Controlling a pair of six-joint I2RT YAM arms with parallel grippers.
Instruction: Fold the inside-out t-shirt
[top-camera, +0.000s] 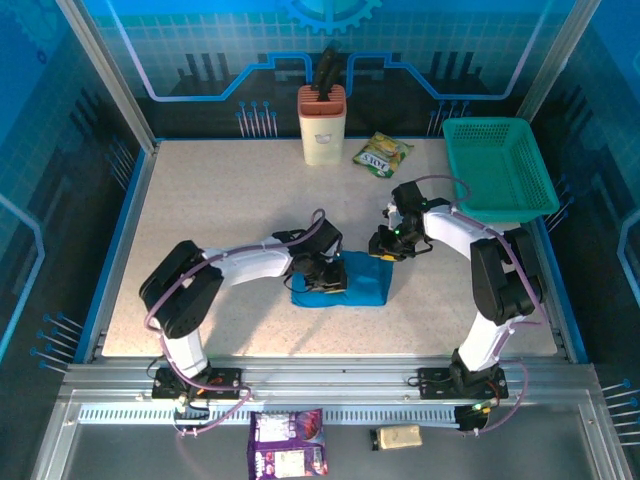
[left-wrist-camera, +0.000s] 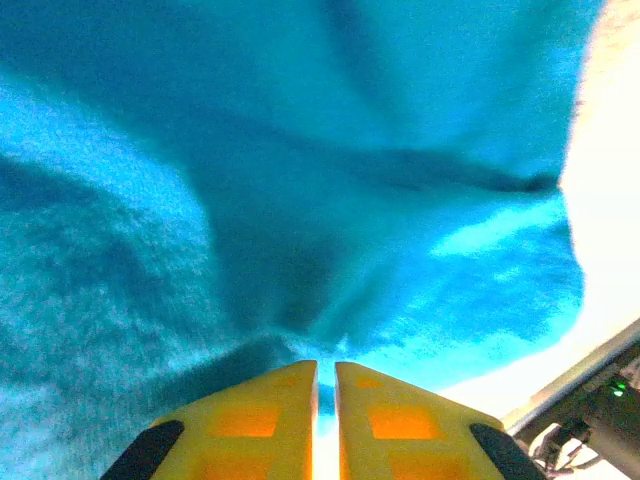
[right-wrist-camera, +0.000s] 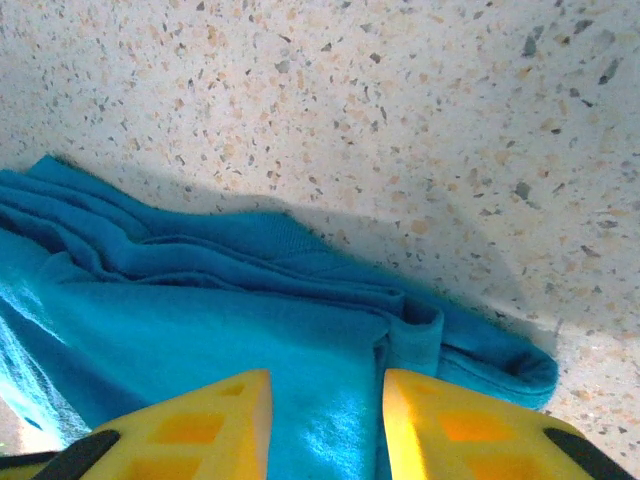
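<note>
Blue t-shirt (top-camera: 362, 286), soft cloth, plain: lies in a compact, roughly rectangular bundle at the middle of the speckled table (top-camera: 230, 200), between the two arms. Layered folds and a rolled hem show along its edge in the right wrist view (right-wrist-camera: 200, 320). Left gripper (top-camera: 322, 276): set on the bundle's left part. In its wrist view the yellow fingers (left-wrist-camera: 270, 420) stand almost together with only a thin slit between them, and creases of cloth (left-wrist-camera: 300, 200) run toward the tips; whether cloth is pinched cannot be told. Right gripper (top-camera: 386, 245): at the bundle's far right corner, jaws partly apart (right-wrist-camera: 327, 382), flat cloth visible through the gap, nothing clamped. Beige knife block (top-camera: 322, 125) with dark handles: far edge, centre. Green-yellow snack packet (top-camera: 382, 153): just right of the block. Teal mesh basket (top-camera: 497, 165): far right corner. Purple packet (top-camera: 288, 443) and a small tan item (top-camera: 397, 436): on the near ledge, below the arm bases.
</note>
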